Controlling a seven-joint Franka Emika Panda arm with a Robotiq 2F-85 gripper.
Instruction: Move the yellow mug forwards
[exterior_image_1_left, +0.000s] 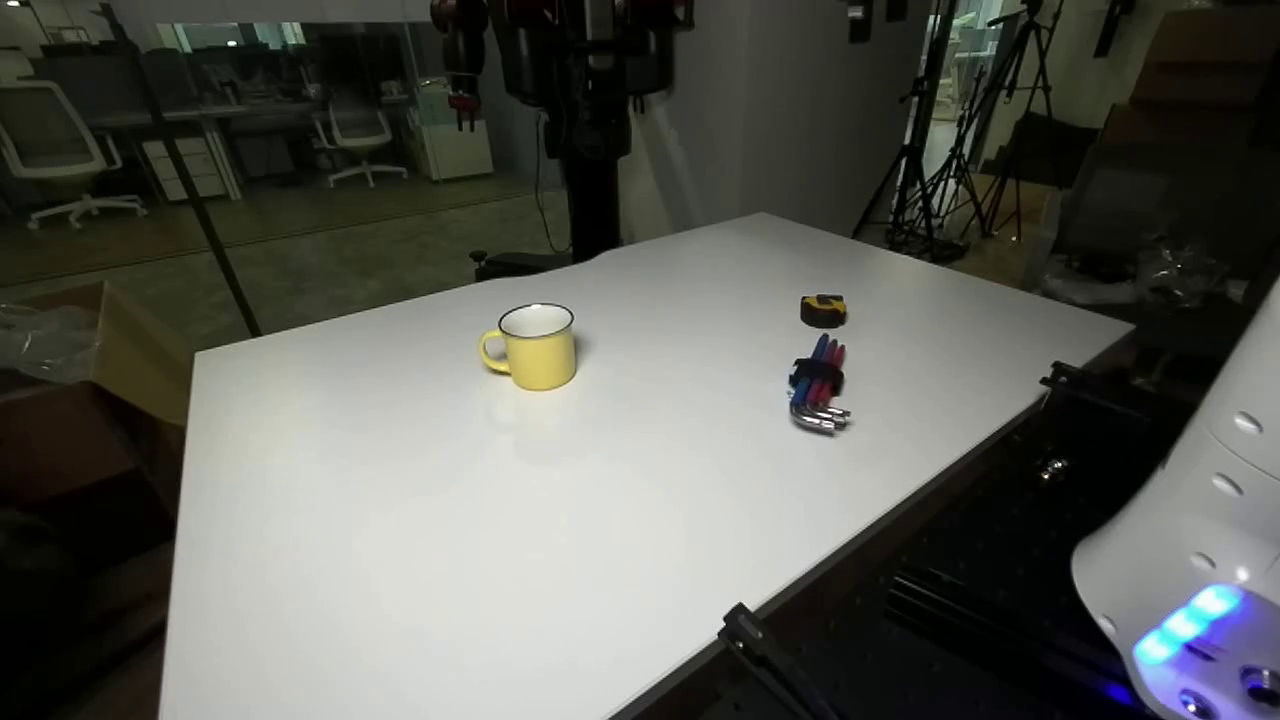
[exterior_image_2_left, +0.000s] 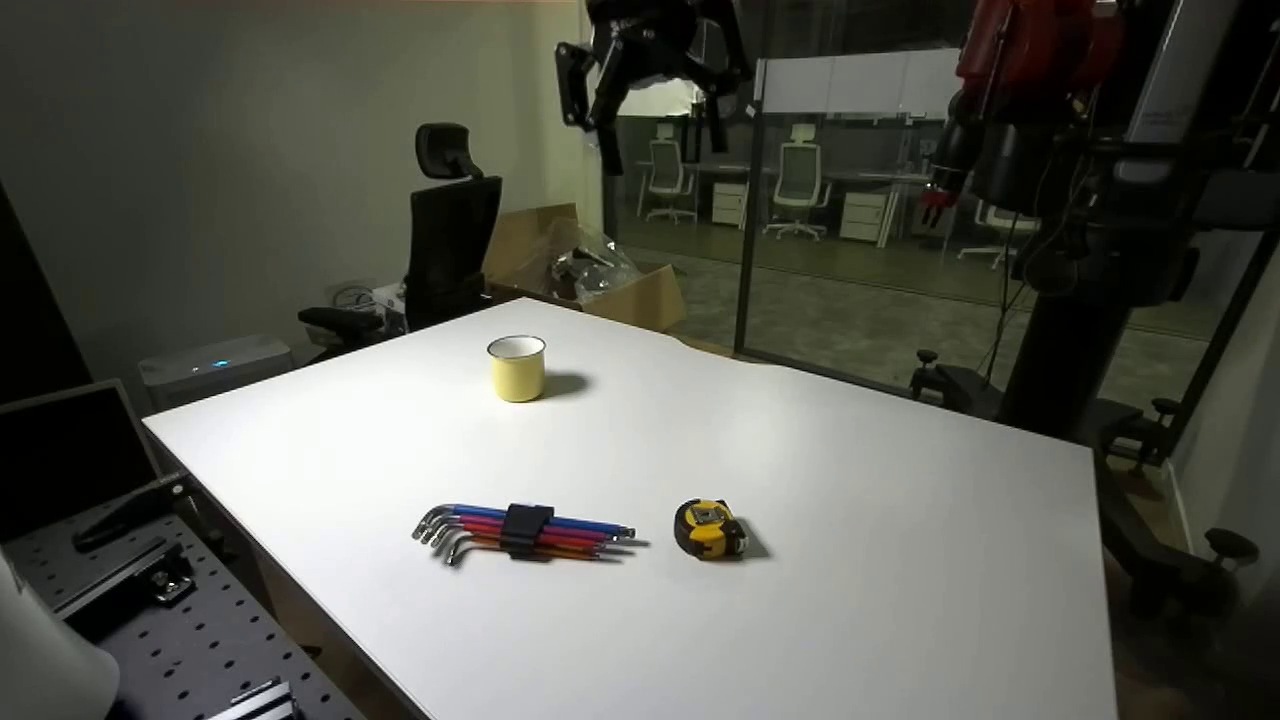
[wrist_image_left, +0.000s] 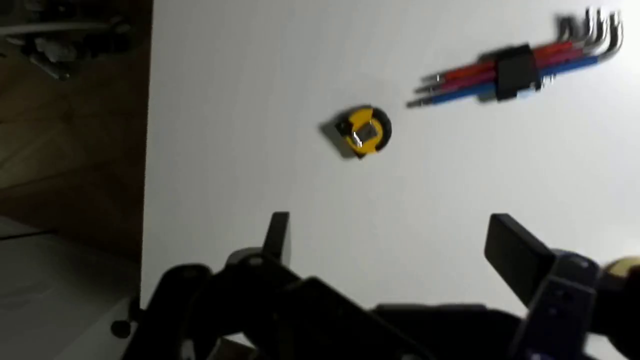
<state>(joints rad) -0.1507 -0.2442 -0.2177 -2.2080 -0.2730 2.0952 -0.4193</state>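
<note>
Yellow mug (exterior_image_1_left: 541, 360) stands upright on the white table (exterior_image_1_left: 400, 540), left of centre and toward the far edge in an exterior view, handle pointing left there. Dark line round its lip, whitish inner wall showing in both exterior views; bottom can't be made out. Gripper (exterior_image_2_left: 664, 148) hangs in the air well above the table, fingers spread wide; in the wrist view only bare table shows between the tips. Black holder (exterior_image_2_left: 525, 531) clasps a bundle of hex keys (exterior_image_2_left: 585, 524), blue, red and orange, lying on the table with bent ends all on one side. Tape measure (exterior_image_2_left: 708, 530), yellow and black, sits near the keys' straight ends, apart from them; both are well apart from the mug. Cardboard box (exterior_image_2_left: 650, 298) beyond the table in an exterior view, flaps out, holds crumpled clear plastic (exterior_image_2_left: 605, 275); other contents too dim to identify.
</note>
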